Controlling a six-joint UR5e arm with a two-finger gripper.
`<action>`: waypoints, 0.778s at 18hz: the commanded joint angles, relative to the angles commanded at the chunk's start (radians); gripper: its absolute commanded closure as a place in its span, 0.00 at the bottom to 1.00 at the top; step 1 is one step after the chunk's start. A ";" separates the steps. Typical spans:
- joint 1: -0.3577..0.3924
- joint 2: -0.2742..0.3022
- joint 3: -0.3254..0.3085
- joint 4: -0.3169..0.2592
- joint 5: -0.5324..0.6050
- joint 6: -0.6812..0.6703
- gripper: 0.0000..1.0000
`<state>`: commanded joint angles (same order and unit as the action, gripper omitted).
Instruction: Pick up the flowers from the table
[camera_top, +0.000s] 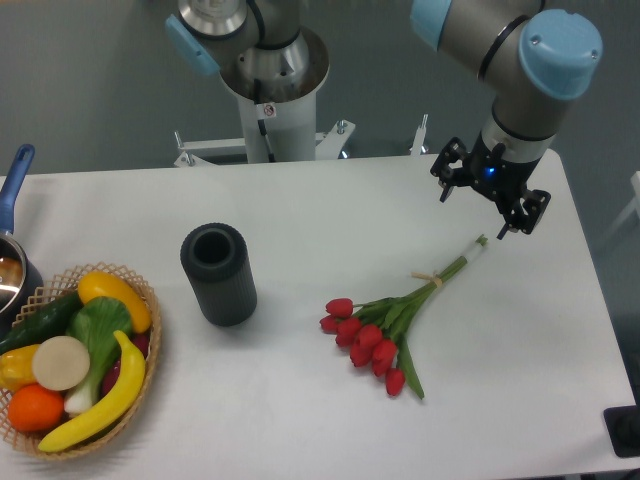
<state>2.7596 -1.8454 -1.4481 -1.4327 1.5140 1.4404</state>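
The flowers, a bunch of red tulips with green stems tied by a pale band, lie flat on the white table, right of centre. Their stem ends point up and to the right, the red heads down and to the left. My gripper hangs above the table just past the stem tips, at the upper right. Its two dark fingers stand apart, open, with nothing between them. It does not touch the flowers.
A dark ribbed cylinder vase stands upright left of centre. A wicker basket of fruit and vegetables sits at the front left corner. A pot with a blue handle is at the left edge. The robot base stands behind the table.
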 joint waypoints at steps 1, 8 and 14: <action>0.000 0.000 -0.002 0.000 -0.002 0.000 0.00; -0.005 0.002 -0.018 0.005 -0.008 -0.012 0.00; -0.003 0.015 -0.152 0.150 -0.060 -0.089 0.00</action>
<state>2.7566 -1.8301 -1.5996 -1.2830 1.4542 1.3515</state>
